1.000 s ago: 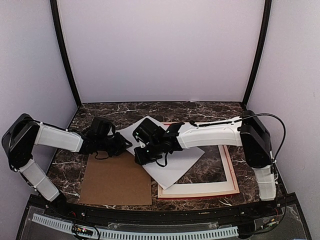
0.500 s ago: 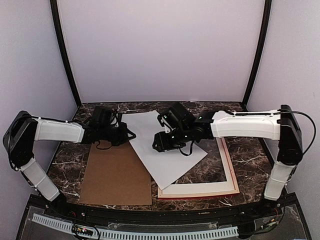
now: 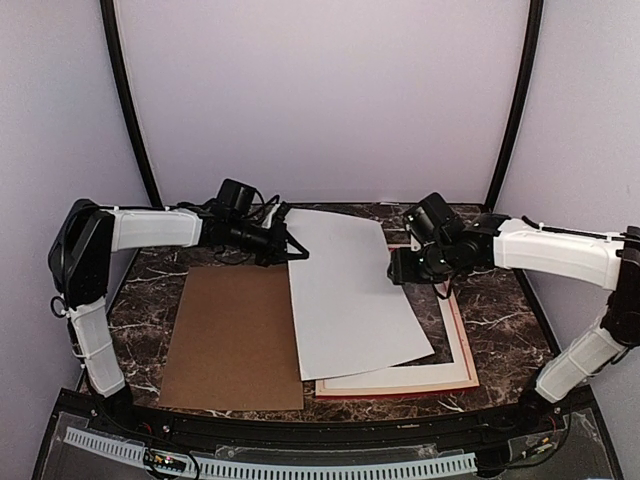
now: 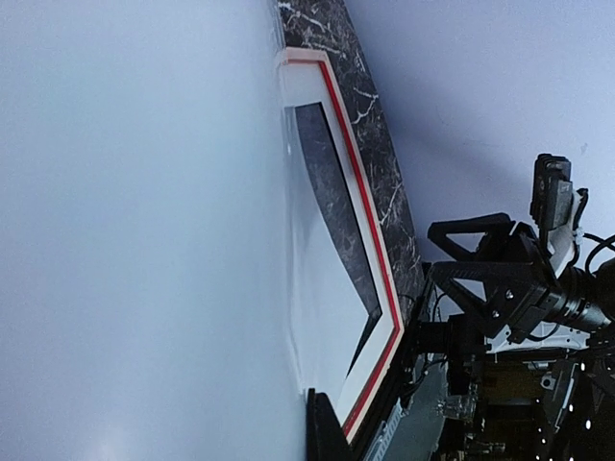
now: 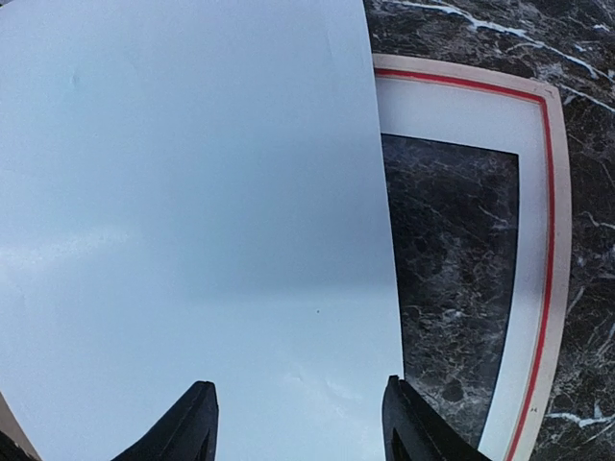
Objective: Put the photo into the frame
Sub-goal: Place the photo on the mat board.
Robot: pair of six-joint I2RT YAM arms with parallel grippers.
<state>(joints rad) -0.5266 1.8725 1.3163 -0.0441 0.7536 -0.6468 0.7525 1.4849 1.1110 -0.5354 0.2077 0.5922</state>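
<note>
A dark marble-patterned table (image 3: 505,300) with white veins fills the workspace. On its right half lies the frame (image 5: 560,240), a large flat rectangle with a pale border and a thin red line. A white mat (image 5: 452,110) sits inside it, and its cut-out shows the marble beneath.

The photo (image 3: 350,290) lies plain white side up at the table's middle. It is slightly skewed and covers the frame's left part. A matte brown cardboard backing board (image 3: 235,340) lies just beside it, to the left.

The left gripper (image 3: 290,247) is at the photo's far left corner. Its jaws are closed. The right gripper (image 5: 298,389) hovers over the photo's right edge with its jaws apart, gripping nothing.

The photo looks thin, light, smooth and bendy, so it is likely to crease or slide. A corner or free edge seems the best place to hold it.
</note>
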